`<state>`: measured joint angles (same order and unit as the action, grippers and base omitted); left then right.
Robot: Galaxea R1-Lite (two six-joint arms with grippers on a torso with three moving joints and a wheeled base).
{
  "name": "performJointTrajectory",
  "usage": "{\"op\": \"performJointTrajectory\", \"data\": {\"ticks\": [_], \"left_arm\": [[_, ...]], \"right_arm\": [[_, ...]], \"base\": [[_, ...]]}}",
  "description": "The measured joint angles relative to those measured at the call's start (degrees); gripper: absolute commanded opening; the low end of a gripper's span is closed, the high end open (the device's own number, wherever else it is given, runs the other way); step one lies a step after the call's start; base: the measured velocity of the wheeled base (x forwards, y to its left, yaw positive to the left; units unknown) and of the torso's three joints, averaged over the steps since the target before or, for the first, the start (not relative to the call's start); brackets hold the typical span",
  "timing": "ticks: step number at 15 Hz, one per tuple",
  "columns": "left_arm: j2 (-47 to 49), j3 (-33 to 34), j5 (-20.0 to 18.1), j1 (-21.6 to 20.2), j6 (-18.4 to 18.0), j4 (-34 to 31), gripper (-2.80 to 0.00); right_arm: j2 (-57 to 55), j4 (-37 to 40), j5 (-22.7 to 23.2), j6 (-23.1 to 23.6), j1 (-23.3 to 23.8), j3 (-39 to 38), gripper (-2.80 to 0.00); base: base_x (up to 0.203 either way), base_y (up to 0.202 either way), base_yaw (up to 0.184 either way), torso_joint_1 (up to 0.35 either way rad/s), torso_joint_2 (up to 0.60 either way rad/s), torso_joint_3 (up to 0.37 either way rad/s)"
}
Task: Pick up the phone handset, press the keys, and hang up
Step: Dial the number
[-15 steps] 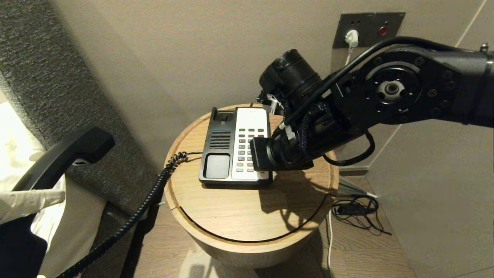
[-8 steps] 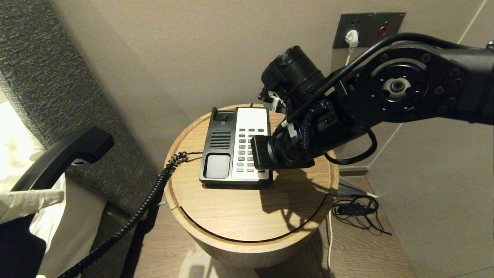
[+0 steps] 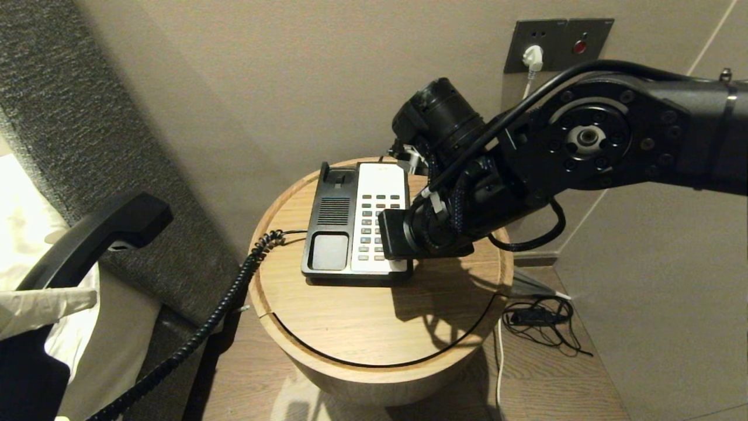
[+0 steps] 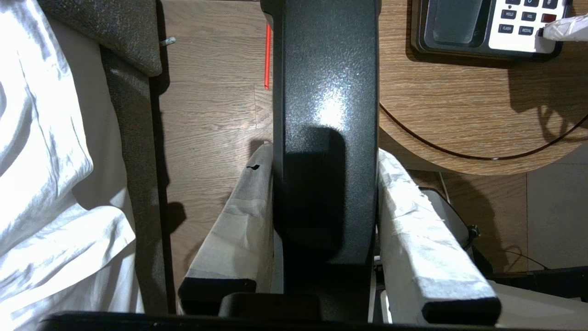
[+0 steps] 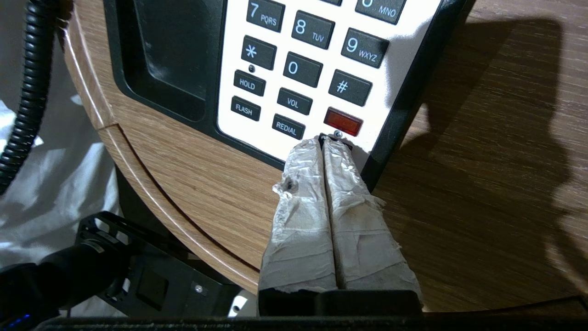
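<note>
The black-and-white desk phone (image 3: 353, 222) sits on a round wooden table (image 3: 350, 327). Its cradle is empty. My left gripper (image 4: 324, 156) is shut on the black handset (image 4: 324, 92) and holds it off the table at the far left, where it also shows in the head view (image 3: 99, 234). A coiled cord (image 3: 222, 304) hangs from it to the phone. My right gripper (image 5: 324, 140) is shut and empty. Its taped fingertips (image 5: 340, 165) rest at the keypad's near edge, just below the red key (image 5: 342, 121) and beside REDIAL (image 5: 288, 126).
A grey upholstered panel (image 3: 87, 117) and white bedding (image 4: 46, 161) lie left of the table. A wall socket with a white plug (image 3: 532, 58) is behind my right arm. Loose cables (image 3: 537, 318) lie on the wooden floor at the right.
My right arm's elbow rose a little and came back down, with the wrist staying over the keypad's near end. The handset and left gripper have not moved.
</note>
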<state>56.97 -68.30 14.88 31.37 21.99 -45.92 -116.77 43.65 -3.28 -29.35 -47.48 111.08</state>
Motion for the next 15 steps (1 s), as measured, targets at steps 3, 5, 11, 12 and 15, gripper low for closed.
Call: {"op": "performJointTrajectory", "data": {"ticks": [3, 5, 11, 12, 15], "left_arm": [[-0.07, 0.01, 0.00, 0.00, 0.00, -0.02, -2.80], [-0.09, 0.12, -0.04, 0.00, 0.00, 0.00, -2.80], [-0.13, 0.44, -0.06, 0.00, 0.00, 0.00, -2.80], [-0.13, 0.44, -0.04, 0.00, 0.02, 0.00, -2.80], [-0.18, 0.30, -0.06, 0.00, 0.00, 0.01, -2.80]], "right_arm": [[-0.40, -0.06, 0.00, 0.54, 0.41, -0.06, -2.80], [-0.54, -0.09, -0.05, 0.96, 0.60, -0.11, -2.80], [-0.70, -0.10, -0.15, 1.48, 1.16, -0.30, -2.80], [-0.53, 0.29, -0.20, 1.46, 1.16, -0.30, -2.80], [0.62, 0.47, -0.35, 1.04, 0.84, -0.06, -2.80]], "base": [[0.000, 0.000, 0.000, 0.000, 0.00, 0.000], [0.000, 0.000, 0.000, 0.000, 0.00, 0.000], [0.000, 0.000, 0.000, 0.000, 0.00, 0.000], [0.000, 0.000, 0.000, 0.000, 0.00, 0.000], [0.000, 0.000, 0.000, 0.000, 0.00, 0.000]]}}
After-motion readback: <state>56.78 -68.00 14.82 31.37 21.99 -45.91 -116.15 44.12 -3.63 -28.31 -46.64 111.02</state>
